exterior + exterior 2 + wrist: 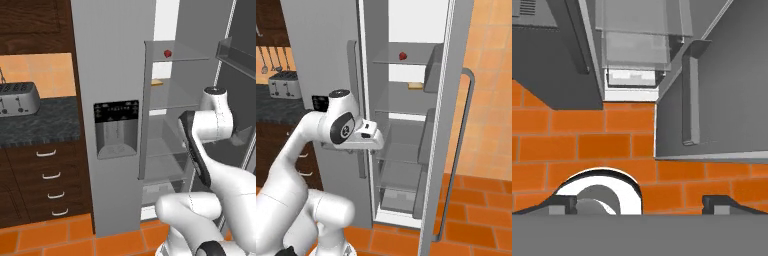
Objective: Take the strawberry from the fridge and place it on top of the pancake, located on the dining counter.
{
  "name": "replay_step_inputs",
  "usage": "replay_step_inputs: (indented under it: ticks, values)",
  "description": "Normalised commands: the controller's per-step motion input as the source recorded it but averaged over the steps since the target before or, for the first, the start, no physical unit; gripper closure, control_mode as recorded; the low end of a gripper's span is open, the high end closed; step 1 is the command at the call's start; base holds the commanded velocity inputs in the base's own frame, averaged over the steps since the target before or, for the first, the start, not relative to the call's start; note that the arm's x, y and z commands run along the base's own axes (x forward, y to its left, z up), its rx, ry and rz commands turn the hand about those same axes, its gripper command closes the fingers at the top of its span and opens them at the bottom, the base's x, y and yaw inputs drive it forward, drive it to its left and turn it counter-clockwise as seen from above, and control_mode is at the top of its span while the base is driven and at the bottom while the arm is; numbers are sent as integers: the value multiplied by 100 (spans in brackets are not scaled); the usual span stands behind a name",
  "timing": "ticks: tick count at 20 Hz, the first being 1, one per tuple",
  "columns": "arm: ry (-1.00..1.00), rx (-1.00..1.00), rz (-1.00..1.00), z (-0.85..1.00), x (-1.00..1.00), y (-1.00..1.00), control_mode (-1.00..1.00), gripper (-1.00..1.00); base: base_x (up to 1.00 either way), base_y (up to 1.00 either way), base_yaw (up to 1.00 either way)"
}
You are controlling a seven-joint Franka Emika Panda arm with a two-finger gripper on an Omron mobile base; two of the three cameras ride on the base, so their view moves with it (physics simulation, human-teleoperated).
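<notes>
A home kitchen was shown. A tall light-grey fridge [116, 75] with a black dispenser panel [116, 111] stood with one door opened on glass shelves [401, 62]. Left of the fridge, a dark speckled counter [45, 122] carrying a toaster [17, 99] was set over dark wood drawers [47, 180]. Utensils [271, 57] were hung beyond the fridge, and orange floor tiles [587, 135] were laid at its foot.
</notes>
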Motion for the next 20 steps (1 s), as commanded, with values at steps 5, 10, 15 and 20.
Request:
replay_step_inputs:
  ticks: [5, 10, 15, 20]
  values:
    - [-23, 3, 0, 65, -78, 38, -100, -100, 0, 0, 0]
    - [-6, -4, -11, 28, -48, 52, -100, -100, 0, 0, 0]
    - [-12, 26, -12, -5, -30, 6, -100, -100, 0, 0, 0]
    - [-3, 12, 0, 0, 0, -1, -100, -100, 0, 0, 0]
